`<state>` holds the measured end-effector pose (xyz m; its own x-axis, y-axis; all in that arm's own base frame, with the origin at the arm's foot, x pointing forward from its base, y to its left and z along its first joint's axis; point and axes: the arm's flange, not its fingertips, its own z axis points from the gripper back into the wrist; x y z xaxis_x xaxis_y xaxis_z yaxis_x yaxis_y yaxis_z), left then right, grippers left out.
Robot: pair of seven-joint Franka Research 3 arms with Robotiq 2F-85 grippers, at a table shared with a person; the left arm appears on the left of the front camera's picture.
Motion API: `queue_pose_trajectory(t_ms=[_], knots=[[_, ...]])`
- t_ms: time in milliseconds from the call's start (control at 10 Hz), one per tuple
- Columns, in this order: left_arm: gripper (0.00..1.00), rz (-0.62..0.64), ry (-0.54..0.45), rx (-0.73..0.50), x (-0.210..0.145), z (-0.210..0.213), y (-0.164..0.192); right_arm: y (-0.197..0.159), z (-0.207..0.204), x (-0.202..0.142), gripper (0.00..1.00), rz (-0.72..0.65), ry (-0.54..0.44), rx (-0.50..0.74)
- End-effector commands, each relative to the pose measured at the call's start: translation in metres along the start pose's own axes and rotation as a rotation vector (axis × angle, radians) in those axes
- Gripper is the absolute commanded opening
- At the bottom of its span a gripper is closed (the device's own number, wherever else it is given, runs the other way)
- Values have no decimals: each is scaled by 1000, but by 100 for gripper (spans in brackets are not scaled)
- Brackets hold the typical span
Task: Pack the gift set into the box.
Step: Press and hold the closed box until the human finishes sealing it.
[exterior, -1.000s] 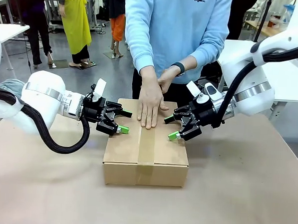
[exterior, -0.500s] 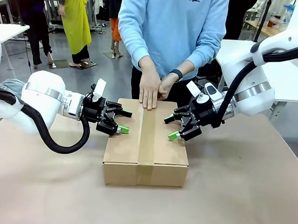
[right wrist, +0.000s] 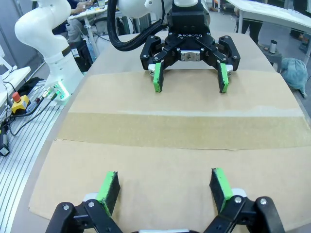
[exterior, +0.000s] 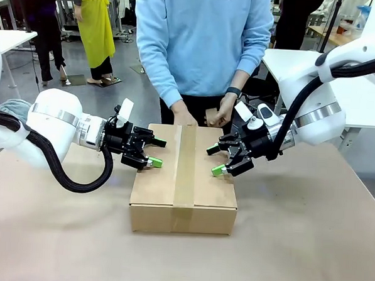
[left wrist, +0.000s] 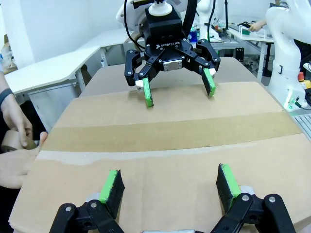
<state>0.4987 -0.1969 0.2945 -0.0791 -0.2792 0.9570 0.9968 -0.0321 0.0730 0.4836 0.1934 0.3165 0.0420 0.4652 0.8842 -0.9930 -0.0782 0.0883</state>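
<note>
Tape (exterior: 185, 165) is seen laid along the seam of the closed box (exterior: 160, 183) on the bench (exterior: 307, 247). Left hand (exterior: 150, 152) and right hand (exterior: 216, 159) are held released over opposite flaps, equally near. Gift set is judged inside.

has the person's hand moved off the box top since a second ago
Yes. The person's hand has pulled back from the taped seam to the far edge of the box, towards the person's body. The box itself has stayed put.

Table (exterior: 307, 247) covered in plain brown paper, closed taped box (exterior: 184, 181) resting flat at its middle
</note>
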Motion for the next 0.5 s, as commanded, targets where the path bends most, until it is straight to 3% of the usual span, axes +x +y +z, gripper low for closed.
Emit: queue_pose_trajectory(t_ms=[0,200,300,400], knots=[[100,-8,-3,-1,-2,0,-1,0,-1,-3,100,5,5,-2],[100,0,0,0,0,0,0,0,0,0,100,0,0,0],[100,-54,-111,-136,37,18,-22,17,20,20,100,-7,-46,21],[100,-117,-202,-168,73,53,-52,42,50,40,100,52,-189,54]])
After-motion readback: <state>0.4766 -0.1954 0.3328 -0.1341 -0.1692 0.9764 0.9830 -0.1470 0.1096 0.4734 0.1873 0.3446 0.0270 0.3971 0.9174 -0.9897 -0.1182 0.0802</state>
